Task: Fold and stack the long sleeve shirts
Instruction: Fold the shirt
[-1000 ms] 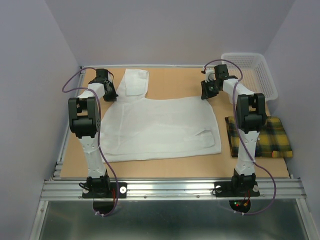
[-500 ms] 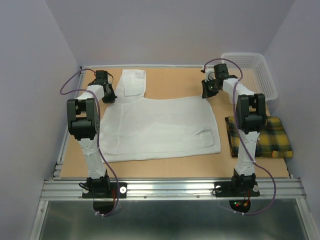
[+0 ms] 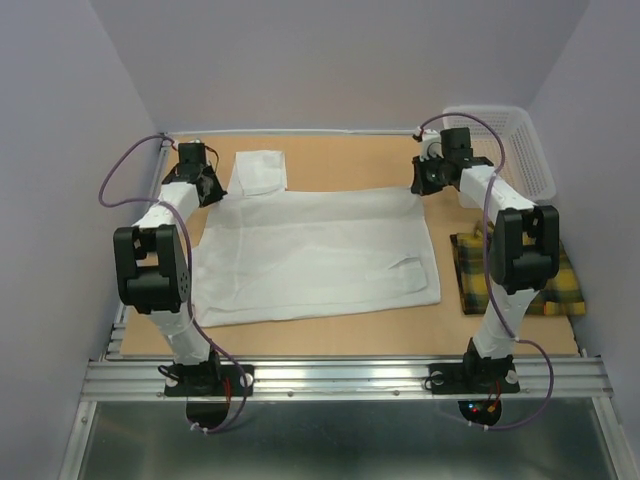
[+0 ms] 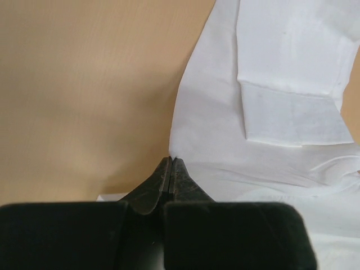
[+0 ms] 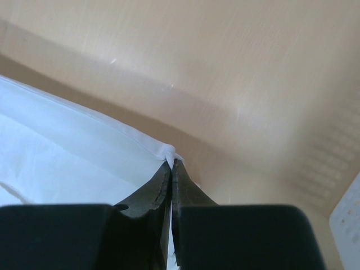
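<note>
Left tool (image 4: pixel 170 164): fingers together, clamped on far left edge of white shirt (image 3: pixel 315 250), just beside folded sleeve cuff (image 4: pixel 292 115). Right tool (image 5: pixel 171 164): fingers together, pinching far right corner of same shirt. White shirt mid-worktop (image 3: pixel 350 160), far edge lifted, stretched between both tools. Plaid shirt (image 3: pixel 548 275) folded at right side of worktop, nearer than white basket (image 3: pixel 520 150).

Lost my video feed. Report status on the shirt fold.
Left claw shut on far-left edge of white shirt. Right claw shut on its far-right corner. Plaid shirt folded, off to right.
</note>
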Controlling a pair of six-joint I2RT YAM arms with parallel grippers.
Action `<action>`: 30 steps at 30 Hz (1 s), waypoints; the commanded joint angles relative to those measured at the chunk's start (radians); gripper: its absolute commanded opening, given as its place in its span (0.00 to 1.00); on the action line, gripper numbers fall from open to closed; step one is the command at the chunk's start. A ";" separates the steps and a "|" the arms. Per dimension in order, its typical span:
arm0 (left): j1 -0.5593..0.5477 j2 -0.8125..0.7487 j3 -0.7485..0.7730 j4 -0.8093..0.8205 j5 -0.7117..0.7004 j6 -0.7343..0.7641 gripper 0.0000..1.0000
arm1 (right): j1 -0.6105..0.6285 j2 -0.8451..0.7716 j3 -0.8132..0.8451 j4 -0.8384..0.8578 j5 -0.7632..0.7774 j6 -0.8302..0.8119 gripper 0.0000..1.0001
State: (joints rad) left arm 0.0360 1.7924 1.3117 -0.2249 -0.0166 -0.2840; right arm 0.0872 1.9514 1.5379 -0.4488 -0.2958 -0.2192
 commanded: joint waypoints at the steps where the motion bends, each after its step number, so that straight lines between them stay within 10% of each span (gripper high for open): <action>1: 0.010 -0.114 -0.066 0.019 -0.071 -0.020 0.00 | 0.006 -0.109 -0.093 0.076 0.066 0.014 0.06; 20: -0.018 -0.360 -0.456 0.027 -0.095 -0.099 0.00 | 0.059 -0.299 -0.475 0.150 0.119 0.216 0.09; 30: -0.016 -0.366 -0.491 -0.014 -0.146 -0.152 0.28 | 0.065 -0.298 -0.515 0.173 0.083 0.280 0.34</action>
State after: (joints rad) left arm 0.0193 1.4750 0.8257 -0.2298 -0.1261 -0.4118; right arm 0.1455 1.6901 1.0248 -0.3271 -0.2096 0.0330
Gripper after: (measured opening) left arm 0.187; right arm 0.282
